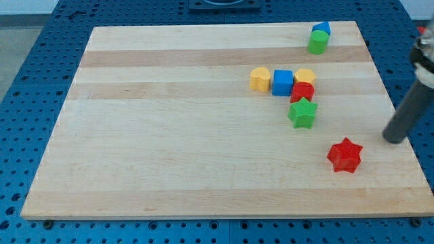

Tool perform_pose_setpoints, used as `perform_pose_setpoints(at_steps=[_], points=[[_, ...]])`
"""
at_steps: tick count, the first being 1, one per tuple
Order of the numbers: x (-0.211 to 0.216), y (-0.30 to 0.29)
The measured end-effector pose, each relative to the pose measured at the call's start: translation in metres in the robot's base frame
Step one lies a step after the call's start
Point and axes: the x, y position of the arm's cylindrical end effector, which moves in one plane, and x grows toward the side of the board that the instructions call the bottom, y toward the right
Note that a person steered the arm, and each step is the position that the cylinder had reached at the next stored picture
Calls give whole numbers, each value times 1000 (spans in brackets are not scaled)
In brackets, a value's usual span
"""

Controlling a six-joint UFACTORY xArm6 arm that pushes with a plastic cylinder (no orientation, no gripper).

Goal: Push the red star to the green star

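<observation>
Board (169, 135) first: pale wood, most of it bare, every block sits in the right half of the view. Arm next: dark rod enters from the view's right edge, my tip (392, 140) on the board, well right of the cluster and up-right of the red star (345, 155), not touching it. No pincer on this rig, just the rod, so nothing grasped, nothing to release.

Red star sits alone toward the view's bottom right. Green star (303, 113) lies up-left of it, clear gap between them.

Risks, as I judge them:
- Tip is on the wrong side for a clean shove. A push needs to come from the star's lower right; from where it stands now, contact would send the star left or down-left, past the target.
- Star points give off-centre contact, so it may spin and slip off the tip.
- Green star touches the red block (302, 91) above it, which crowds the blue cube (283, 83) and yellow block (306, 75); yellow block (260, 79) is left of the cube. Overshoot shunts the whole stack.
- Green cylinder (317, 43) and blue block (321, 29) at top right: out of the way.
</observation>
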Motion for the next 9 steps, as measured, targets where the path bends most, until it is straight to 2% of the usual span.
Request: perform_pose_setpoints(at_steps=[1, 2, 5, 6, 7, 9], points=[[31, 8], [42, -10], [27, -154], [18, -178], [18, -178], [45, -198]])
